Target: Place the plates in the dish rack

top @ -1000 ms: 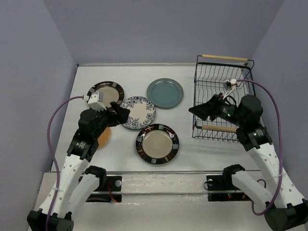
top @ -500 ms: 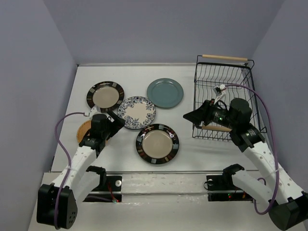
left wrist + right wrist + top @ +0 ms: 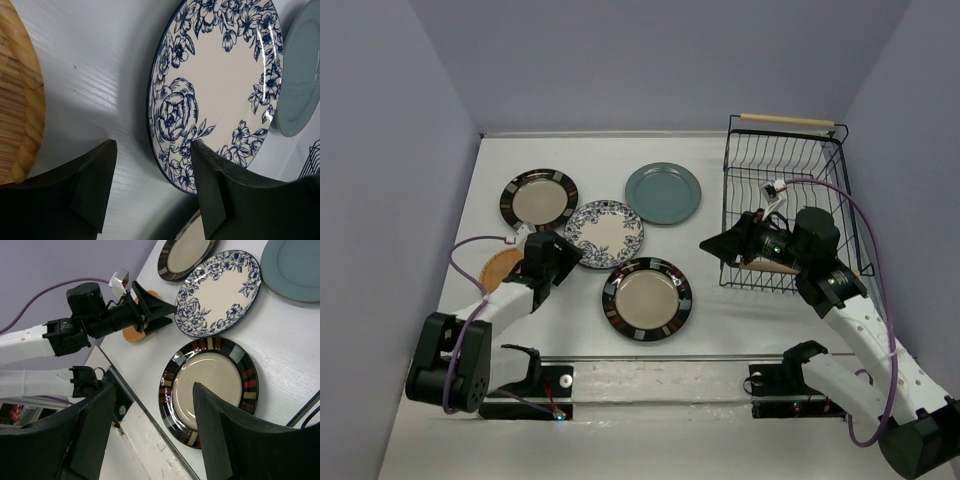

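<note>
Five plates lie flat on the white table. Two are dark-rimmed with beige centres, one at the back left [image 3: 539, 199] and one near the front [image 3: 647, 299]. The white-and-blue floral plate [image 3: 606, 234] lies between them. The teal plate [image 3: 663, 193] is behind it. The orange-tan plate [image 3: 501, 268] is at the left, partly under my left arm. The black wire dish rack [image 3: 783, 160] stands at the right and holds no plates. My left gripper [image 3: 570, 250] is open and low, its jaws at the floral plate's near-left rim [image 3: 165, 165]. My right gripper [image 3: 712, 243] is open and hovers left of the rack.
The rack has one wooden handle at the back [image 3: 786, 120] and one at the front [image 3: 770, 266], under my right arm. Purple walls close in the left, back and right. A metal rail [image 3: 650, 358] runs along the table's near edge.
My left arm has dropped low to the table and its gripper now sits at the floral plate's rim. My right gripper has moved slightly left, away from the rack.
</note>
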Robot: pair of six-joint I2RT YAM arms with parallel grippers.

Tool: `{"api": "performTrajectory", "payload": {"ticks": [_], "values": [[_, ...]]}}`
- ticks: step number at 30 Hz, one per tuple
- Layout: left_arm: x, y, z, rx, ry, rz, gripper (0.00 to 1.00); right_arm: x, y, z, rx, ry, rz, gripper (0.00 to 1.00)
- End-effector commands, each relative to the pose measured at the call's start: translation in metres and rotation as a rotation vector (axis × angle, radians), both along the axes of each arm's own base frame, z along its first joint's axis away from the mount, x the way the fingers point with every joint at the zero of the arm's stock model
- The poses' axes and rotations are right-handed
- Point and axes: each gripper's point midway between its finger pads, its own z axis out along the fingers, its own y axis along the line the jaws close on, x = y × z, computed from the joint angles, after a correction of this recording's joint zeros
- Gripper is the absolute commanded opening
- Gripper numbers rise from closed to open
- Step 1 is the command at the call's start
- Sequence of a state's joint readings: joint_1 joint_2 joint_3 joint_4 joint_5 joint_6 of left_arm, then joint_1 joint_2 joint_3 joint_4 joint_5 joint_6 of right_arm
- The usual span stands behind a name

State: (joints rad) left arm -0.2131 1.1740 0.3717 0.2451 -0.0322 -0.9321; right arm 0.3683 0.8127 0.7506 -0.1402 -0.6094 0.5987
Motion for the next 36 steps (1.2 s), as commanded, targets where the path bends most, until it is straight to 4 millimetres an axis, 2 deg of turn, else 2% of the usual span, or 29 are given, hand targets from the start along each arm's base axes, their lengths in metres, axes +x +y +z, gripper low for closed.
{"api": "performTrajectory", "payload": {"ticks": [1, 2, 7, 11, 12, 13, 14, 17, 19, 22, 25, 26, 27, 28, 29, 30, 31, 33, 34, 36], "values": [[0.024, -0.004, 0.014, -0.009, -0.095, 0.05, 0.7, 0.002, 0.004, 0.009, 0.019, -0.066, 0.018, 0.68], [0.026, -0.002, 0.008, 0.007, -0.08, 0.065, 0.69, 0.002, 0.004, 0.008, 0.017, -0.065, 0.016, 0.68], [0.038, -0.006, 0.008, 0.016, -0.1, 0.089, 0.61, 0.003, 0.004, 0.004, 0.019, -0.054, 0.012, 0.68], [0.041, -0.002, 0.0, 0.039, -0.108, 0.133, 0.54, 0.003, 0.003, 0.006, 0.021, -0.06, 0.004, 0.68], [0.042, -0.003, 0.001, 0.036, -0.129, 0.142, 0.44, 0.002, 0.003, 0.007, 0.023, -0.063, 0.004, 0.68], [0.043, -0.003, 0.002, 0.034, -0.137, 0.147, 0.38, 0.002, 0.003, 0.007, 0.024, -0.061, 0.002, 0.68], [0.043, -0.003, 0.003, 0.028, -0.147, 0.15, 0.25, 0.001, 0.002, 0.008, 0.025, -0.062, 0.002, 0.68], [0.043, -0.002, 0.004, 0.023, -0.161, 0.159, 0.06, -0.001, 0.002, 0.01, 0.029, -0.057, 0.0, 0.68], [0.042, -0.003, 0.005, 0.02, -0.164, 0.154, 0.06, -0.001, 0.001, 0.011, 0.031, -0.058, -0.004, 0.68], [0.036, -0.005, 0.016, 0.021, -0.2, 0.117, 0.06, -0.005, 0.002, 0.013, 0.029, -0.057, 0.001, 0.68], [0.026, -0.008, 0.042, 0.017, -0.268, 0.079, 0.06, -0.004, 0.003, 0.018, 0.029, -0.055, 0.006, 0.7], [0.023, -0.007, 0.067, -0.001, -0.338, 0.087, 0.06, -0.005, 0.005, 0.022, 0.031, -0.061, 0.017, 0.7], [0.016, -0.004, 0.068, 0.005, -0.333, 0.088, 0.06, -0.005, 0.008, 0.021, 0.028, -0.055, 0.024, 0.7], [0.013, -0.002, 0.077, 0.003, -0.355, 0.093, 0.06, -0.003, 0.008, 0.021, 0.026, -0.054, 0.018, 0.72], [0.008, 0.001, 0.103, -0.023, -0.429, 0.102, 0.06, -0.005, 0.013, 0.021, 0.024, -0.051, 0.031, 0.72], [0.003, 0.004, 0.108, -0.016, -0.431, 0.107, 0.06, 0.0, 0.015, 0.019, 0.013, -0.045, 0.023, 0.73], [-0.003, 0.009, 0.133, -0.026, -0.501, 0.115, 0.06, 0.002, 0.018, 0.018, 0.006, -0.038, 0.025, 0.74], [-0.012, 0.012, 0.156, -0.025, -0.548, 0.109, 0.06, 0.003, 0.028, 0.019, -0.008, -0.043, 0.035, 0.76], [-0.019, 0.014, 0.178, -0.026, -0.613, 0.102, 0.06, 0.008, 0.034, 0.012, -0.028, -0.025, 0.038, 0.8], [-0.028, 0.019, 0.202, -0.026, -0.661, 0.104, 0.06, 0.012, 0.045, 0.008, -0.06, -0.026, 0.044, 0.84]]}}
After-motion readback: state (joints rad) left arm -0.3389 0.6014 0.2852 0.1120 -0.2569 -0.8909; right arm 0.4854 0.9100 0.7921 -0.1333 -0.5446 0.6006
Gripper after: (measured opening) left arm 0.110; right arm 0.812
